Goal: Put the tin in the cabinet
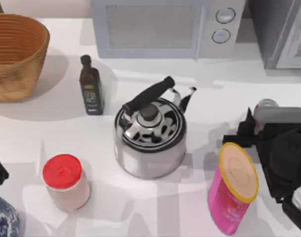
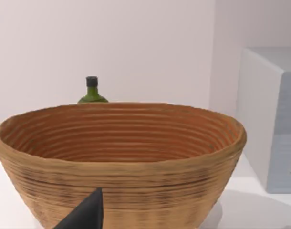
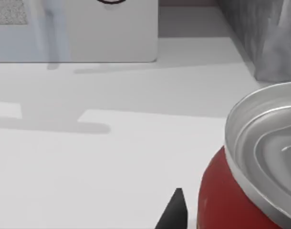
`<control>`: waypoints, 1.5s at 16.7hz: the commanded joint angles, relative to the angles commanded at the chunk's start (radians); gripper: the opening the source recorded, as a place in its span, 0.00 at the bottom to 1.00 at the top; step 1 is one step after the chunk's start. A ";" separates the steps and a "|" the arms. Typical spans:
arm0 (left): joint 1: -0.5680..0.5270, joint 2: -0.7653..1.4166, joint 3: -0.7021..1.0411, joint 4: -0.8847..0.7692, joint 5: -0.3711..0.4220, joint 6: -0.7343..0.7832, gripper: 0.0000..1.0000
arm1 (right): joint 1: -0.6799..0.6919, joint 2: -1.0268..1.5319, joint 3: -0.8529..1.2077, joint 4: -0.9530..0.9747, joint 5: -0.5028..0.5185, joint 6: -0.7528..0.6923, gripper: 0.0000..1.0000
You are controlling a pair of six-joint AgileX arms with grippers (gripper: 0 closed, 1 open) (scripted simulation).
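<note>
The tin (image 3: 250, 176), red with a silver top, stands on the white table (image 1: 190, 94) at the right side, close against the right gripper (image 1: 256, 126); from above, the dark arm hides all but its silver top, and the wrist view cuts off its label. Whether the jaws are wide or closed cannot be told. The dark grey cabinet (image 1: 281, 32) lies beyond the gripper, cropped at the corner. Near the right gripper stands a pink canister (image 1: 232, 197), its lettering unreadable. The left arm is parked at the table's left edge, facing a basket (image 2: 119, 157).
</note>
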State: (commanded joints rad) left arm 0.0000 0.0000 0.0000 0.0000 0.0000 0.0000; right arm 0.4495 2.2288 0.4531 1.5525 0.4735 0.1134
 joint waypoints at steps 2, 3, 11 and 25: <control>0.000 0.000 0.000 0.000 0.000 0.000 1.00 | 0.000 0.000 0.000 0.000 0.000 0.000 0.00; 0.000 0.000 0.000 0.000 0.000 0.000 1.00 | 0.000 0.000 0.000 0.000 0.000 0.000 0.00; 0.000 0.000 0.000 0.000 0.000 0.000 1.00 | 0.001 -0.156 0.021 -0.163 0.000 -0.007 0.00; 0.000 0.000 0.000 0.000 0.000 0.000 1.00 | 0.003 -0.769 0.102 -0.871 -0.010 0.002 0.00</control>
State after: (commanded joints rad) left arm 0.0000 0.0000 0.0000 0.0000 0.0000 0.0000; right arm 0.4523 1.4596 0.5550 0.6811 0.4638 0.1155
